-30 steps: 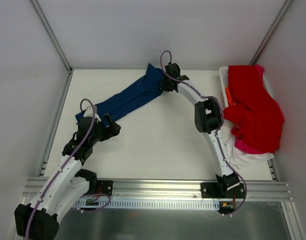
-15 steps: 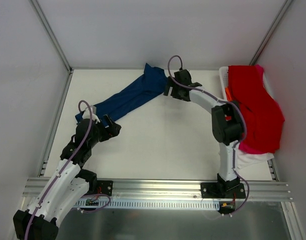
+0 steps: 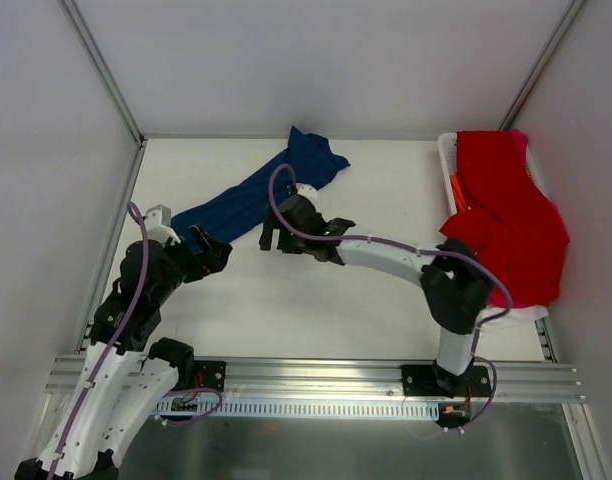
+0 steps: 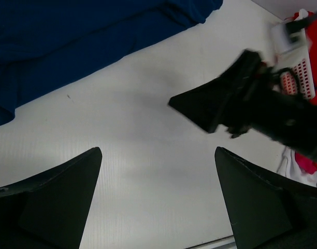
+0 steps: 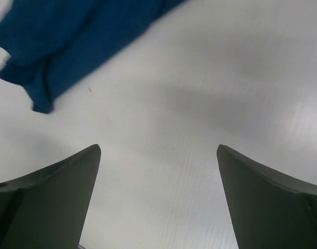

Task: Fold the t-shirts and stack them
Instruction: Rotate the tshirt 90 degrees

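The navy t-shirt (image 3: 256, 195) is cut off by the upper edge at 11 o'clock in both wrist views, and in the right one it is blurred. In the top view the white basket (image 3: 447, 160) at 3 o'clock is largely covered by the red t-shirt (image 3: 506, 215), and what lies beneath is mostly hidden. The right arm (image 4: 272, 111) is smeared by blur at 2 o'clock in the left wrist view.

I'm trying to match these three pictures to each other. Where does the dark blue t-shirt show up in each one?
Top external: the navy t-shirt lies stretched out diagonally, left of centre, towards the far side.
Left wrist: the navy t-shirt fills the top left of the picture.
Right wrist: the navy t-shirt crosses the top left corner.
Shared landmark: the white table, bare beside the shirt in all three views.
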Robot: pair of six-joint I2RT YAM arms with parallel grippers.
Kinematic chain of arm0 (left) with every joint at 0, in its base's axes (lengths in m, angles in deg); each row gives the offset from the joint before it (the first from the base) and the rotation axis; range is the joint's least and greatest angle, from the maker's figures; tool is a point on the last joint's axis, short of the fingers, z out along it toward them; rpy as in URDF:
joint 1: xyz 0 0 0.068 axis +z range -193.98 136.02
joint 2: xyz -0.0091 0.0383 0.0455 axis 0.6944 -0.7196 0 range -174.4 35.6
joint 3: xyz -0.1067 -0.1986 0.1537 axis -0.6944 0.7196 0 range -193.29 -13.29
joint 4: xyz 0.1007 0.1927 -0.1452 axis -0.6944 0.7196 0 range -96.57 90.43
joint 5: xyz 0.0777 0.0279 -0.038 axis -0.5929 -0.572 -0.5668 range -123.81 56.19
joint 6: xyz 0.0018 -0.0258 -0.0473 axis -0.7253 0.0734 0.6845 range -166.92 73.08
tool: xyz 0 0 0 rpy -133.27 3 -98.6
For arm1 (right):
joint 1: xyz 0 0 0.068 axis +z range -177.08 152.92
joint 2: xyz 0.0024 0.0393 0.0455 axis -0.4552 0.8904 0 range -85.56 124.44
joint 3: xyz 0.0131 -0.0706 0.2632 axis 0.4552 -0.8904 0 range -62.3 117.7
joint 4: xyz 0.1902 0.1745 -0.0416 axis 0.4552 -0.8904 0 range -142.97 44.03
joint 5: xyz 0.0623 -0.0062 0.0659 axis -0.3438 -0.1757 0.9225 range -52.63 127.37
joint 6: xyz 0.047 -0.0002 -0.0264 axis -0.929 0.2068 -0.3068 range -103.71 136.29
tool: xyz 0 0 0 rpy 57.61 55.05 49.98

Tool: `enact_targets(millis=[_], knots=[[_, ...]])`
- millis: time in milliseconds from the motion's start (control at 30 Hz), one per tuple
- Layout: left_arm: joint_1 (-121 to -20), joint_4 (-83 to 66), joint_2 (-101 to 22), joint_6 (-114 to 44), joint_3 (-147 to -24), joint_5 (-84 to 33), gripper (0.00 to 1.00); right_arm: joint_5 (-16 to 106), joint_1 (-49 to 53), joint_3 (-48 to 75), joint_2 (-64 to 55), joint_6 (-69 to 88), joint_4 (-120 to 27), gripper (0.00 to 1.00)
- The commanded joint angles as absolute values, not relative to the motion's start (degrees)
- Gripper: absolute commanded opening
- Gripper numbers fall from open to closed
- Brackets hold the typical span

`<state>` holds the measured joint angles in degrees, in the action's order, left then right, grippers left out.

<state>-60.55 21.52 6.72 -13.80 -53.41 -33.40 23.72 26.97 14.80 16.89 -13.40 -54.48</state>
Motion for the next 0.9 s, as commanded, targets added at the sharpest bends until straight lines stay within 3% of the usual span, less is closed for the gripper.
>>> enact_targets(millis=[0, 167, 867], knots=[[-61.2, 29.5, 9.8, -16.8, -58.3, -37.2, 0.93, 28.4, 30.6, 20.3, 25.3, -19.4, -51.9, 1.0], [-61.2, 34.0, 15.7, -19.2, -61.1, -42.1, 0.95, 31.5, 33.4, 31.7, 34.7, -21.4, -52.1, 0.99], [-61.2, 35.9, 21.9, -20.2, -57.8, -44.8, 0.95, 36.1, 35.1, 52.7, 53.7, -30.9, -50.5, 1.0]])
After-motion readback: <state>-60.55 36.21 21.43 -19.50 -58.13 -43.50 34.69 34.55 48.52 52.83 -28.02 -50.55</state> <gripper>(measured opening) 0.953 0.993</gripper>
